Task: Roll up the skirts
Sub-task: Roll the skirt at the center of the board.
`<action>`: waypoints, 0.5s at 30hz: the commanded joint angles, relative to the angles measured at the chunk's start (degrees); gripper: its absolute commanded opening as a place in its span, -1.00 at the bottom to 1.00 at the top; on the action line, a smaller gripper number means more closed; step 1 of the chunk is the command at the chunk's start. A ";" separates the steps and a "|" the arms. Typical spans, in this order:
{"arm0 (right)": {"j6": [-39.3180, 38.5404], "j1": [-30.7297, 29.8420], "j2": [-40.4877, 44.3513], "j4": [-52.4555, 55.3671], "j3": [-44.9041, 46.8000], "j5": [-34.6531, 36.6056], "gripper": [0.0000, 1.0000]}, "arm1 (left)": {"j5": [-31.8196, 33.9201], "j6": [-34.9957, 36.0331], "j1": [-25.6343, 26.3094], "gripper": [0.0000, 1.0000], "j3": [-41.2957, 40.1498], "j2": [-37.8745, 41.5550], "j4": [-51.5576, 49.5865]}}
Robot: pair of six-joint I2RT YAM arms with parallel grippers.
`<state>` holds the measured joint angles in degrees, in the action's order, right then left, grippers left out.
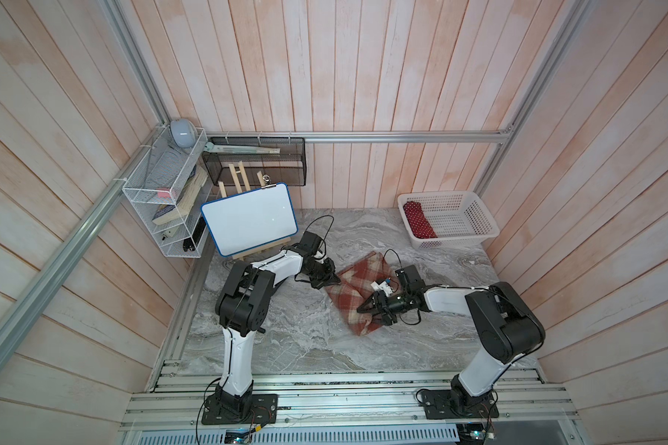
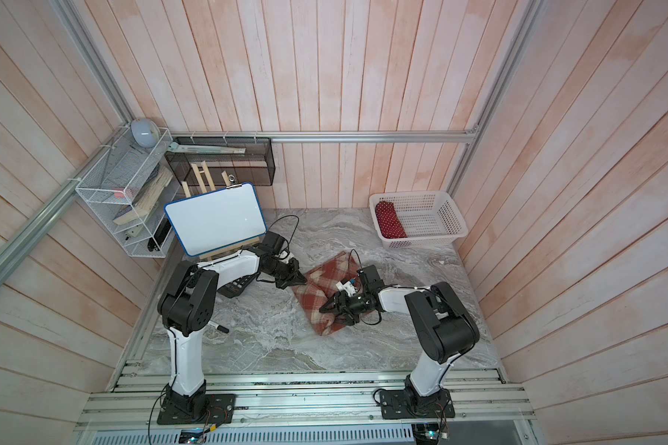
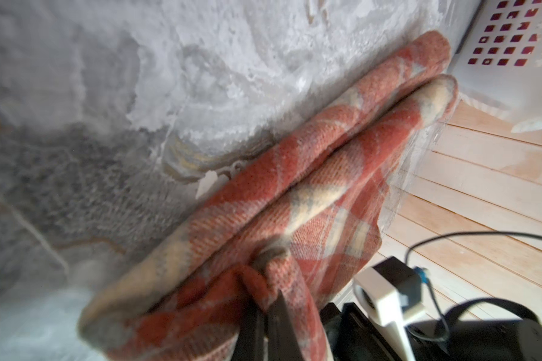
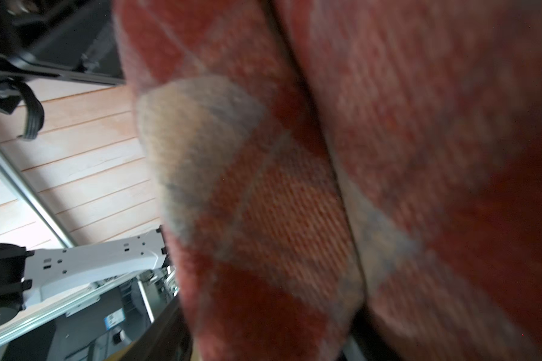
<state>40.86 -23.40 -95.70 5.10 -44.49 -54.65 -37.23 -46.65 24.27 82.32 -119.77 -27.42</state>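
The left arm is folded at the elbow, and the left gripper (image 1: 331,278) is clamped on an edge of the skirt (image 1: 350,296), fingers (image 3: 251,337) pressed together. The right gripper (image 1: 364,307) is held low over it, forearm outstretched; its fingers are spread apart.

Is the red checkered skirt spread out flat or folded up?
Folded up. The plaid skirt lies as a thick bundle on the table, and the left wrist view shows its layers doubled over one another.
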 commanded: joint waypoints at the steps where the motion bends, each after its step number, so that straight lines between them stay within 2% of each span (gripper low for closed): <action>1: -7.53 0.29 5.51 14.90 -6.87 12.96 0.27 | 0.93 1.09 0.83 -1.00 1.60 -2.07 -2.59; 2: -9.24 -0.10 6.70 18.41 -9.30 16.45 0.25 | 0.86 1.04 0.80 -1.00 1.77 -2.28 -2.64; 5: -15.00 -4.09 9.01 31.50 -18.88 33.10 0.22 | 0.63 1.19 0.94 -1.00 1.91 -2.36 -2.68; 7: -16.98 -8.25 9.65 37.65 -23.96 43.74 0.22 | 0.76 1.61 0.94 -1.00 1.73 -2.07 -3.13; 8: -17.20 -9.60 9.58 39.94 -25.37 46.85 0.22 | 0.76 1.89 0.93 -1.00 1.74 -1.93 -3.25; 12: -14.66 -11.36 11.57 40.25 -22.31 48.29 0.18 | 0.80 2.36 0.95 -1.00 0.64 -1.02 -3.35; 15: -12.70 -10.51 12.51 36.44 -17.40 44.51 0.15 | 0.85 1.98 0.88 -1.00 -0.20 -0.32 -2.76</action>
<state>27.33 -34.76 -82.91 37.85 -65.47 -12.84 -37.08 -45.67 24.67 83.35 -120.64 -28.29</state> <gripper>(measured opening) 0.576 0.045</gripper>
